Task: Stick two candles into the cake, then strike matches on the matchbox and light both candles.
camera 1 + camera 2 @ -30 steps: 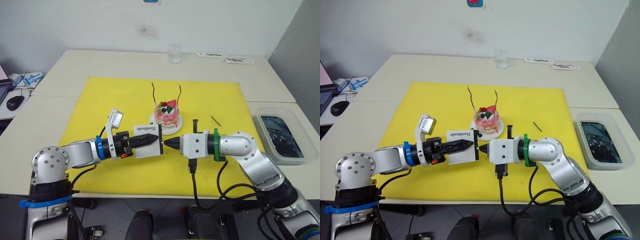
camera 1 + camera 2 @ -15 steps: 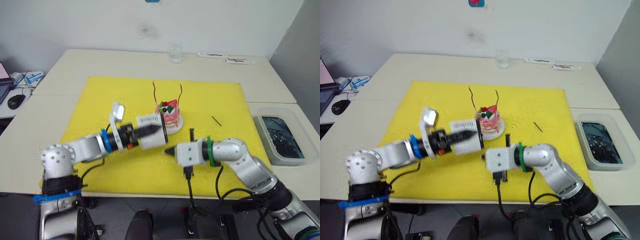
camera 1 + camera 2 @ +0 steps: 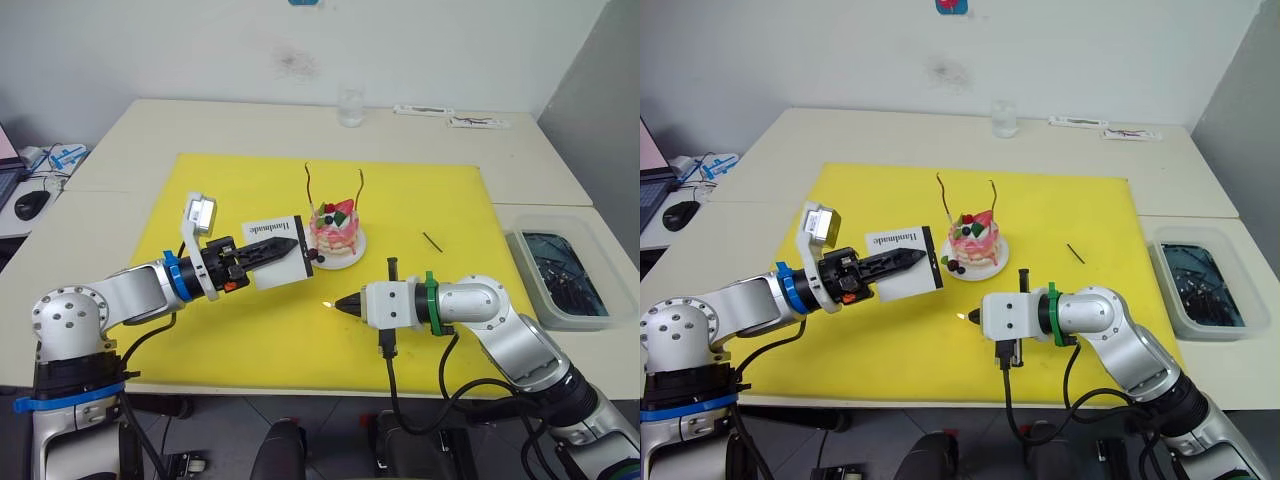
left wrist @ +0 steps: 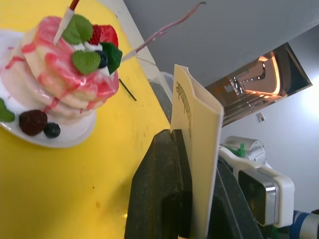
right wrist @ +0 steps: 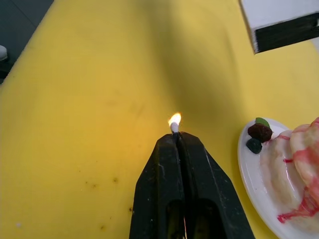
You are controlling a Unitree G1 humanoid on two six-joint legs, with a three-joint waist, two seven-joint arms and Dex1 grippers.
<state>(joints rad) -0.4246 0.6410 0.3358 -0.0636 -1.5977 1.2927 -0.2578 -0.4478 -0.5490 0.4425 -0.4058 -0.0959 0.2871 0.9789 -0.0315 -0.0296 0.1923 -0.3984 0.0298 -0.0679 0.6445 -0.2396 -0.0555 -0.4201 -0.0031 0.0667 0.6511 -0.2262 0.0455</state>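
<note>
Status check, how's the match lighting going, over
Left gripper shut on the matchbox, held beside the cake. Right gripper shut on a lit match over the yellow mat. Both candles standing in cake, unlit. Path clear.

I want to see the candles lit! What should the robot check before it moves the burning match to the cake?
1. Match burning: ok, a small flame shows at its tip.
2. Right gripper holding the match: ok, fingers shut on it.
3. Candles in the cake: ok, both stand in its top.
4. Candles lit: not ok, no flame on either.
5. Matchbox clear of the flame: ok, the left gripper holds it off to the cake's left, apart from the match.
6. How much match is left: cannot tell, the fingers hide most of it.
</note>
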